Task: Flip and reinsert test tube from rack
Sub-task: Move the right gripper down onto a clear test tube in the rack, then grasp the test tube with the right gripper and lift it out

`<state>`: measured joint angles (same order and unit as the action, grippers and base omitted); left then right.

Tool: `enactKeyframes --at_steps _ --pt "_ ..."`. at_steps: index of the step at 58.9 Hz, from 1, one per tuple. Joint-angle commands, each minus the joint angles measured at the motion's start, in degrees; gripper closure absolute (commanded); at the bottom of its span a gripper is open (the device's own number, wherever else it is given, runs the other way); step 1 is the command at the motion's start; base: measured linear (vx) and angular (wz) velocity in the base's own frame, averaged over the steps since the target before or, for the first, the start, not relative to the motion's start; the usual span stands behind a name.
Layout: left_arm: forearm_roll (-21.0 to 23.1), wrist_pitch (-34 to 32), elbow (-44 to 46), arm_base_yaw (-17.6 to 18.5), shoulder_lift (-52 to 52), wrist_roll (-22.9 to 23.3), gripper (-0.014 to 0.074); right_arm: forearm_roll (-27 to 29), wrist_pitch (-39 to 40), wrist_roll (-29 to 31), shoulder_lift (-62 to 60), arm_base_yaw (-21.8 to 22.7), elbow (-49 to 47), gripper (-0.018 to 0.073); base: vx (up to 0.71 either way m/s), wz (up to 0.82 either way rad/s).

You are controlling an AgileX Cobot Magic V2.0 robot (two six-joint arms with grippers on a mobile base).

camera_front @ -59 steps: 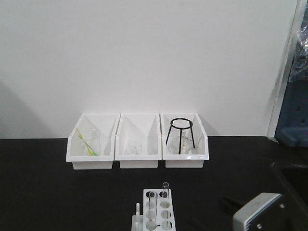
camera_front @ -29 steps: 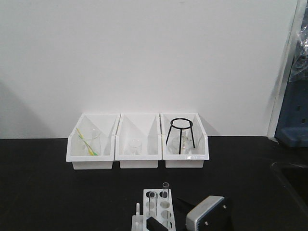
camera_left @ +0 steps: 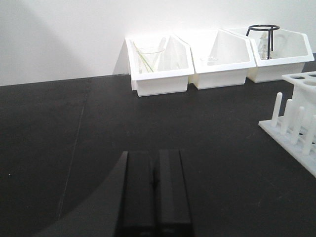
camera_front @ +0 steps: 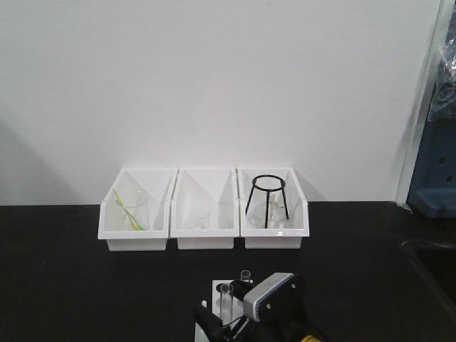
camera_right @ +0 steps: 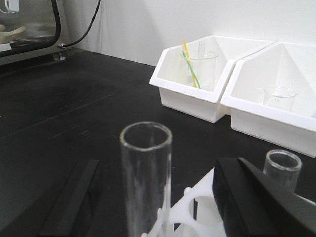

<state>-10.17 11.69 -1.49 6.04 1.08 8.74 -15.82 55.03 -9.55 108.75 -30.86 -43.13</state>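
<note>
The right pincer [camera_right: 157, 197], spread on both sides of the front tube [camera_right: 146, 163] in the rack [camera_right: 200, 217], should centre itself, then close softly.

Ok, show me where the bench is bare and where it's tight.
Free: the black benchtop strip between the three white bins and the rack, and the wide stretch left of the rack, ahead of the left gripper. Crowded: at the rack, where the right gripper straddles a test tube.
</note>
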Motion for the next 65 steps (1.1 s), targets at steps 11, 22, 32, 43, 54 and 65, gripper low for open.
enactKeyframes --at_steps 11,22,32,43,54,65 --pt "0.27 -4.72 0.23 0.01 0.42 0.56 0.0603 0.38 5.62 -0.17 -2.12 -0.06 -1.81 0.0262 0.0 0.0" --pt "0.27 -4.72 0.23 0.01 0.42 0.56 0.0603 0.32 5.62 -0.17 -2.12 -0.06 -1.81 0.0558 0.0 0.0" --pt "0.27 -4.72 0.23 0.01 0.42 0.56 0.0603 0.13 4.59 -0.17 -3.28 -0.06 -1.81 0.0575 0.0 0.0" --pt "0.27 -4.72 0.23 0.01 0.42 0.56 0.0603 0.24 0.22 -1.72 -10.46 -0.06 -1.81 0.0574 0.0 0.0" --pt "0.27 -4.72 0.23 0.01 0.42 0.56 0.0603 0.65 -6.16 -2.16 -21.77 -0.06 -1.81 0.0573 0.0 0.0" --pt "0.27 -4.72 0.23 0.01 0.42 0.56 0.0603 0.55 -13.88 -2.16 -31.46 -0.06 -3.24 0.0573 0.0 0.0"
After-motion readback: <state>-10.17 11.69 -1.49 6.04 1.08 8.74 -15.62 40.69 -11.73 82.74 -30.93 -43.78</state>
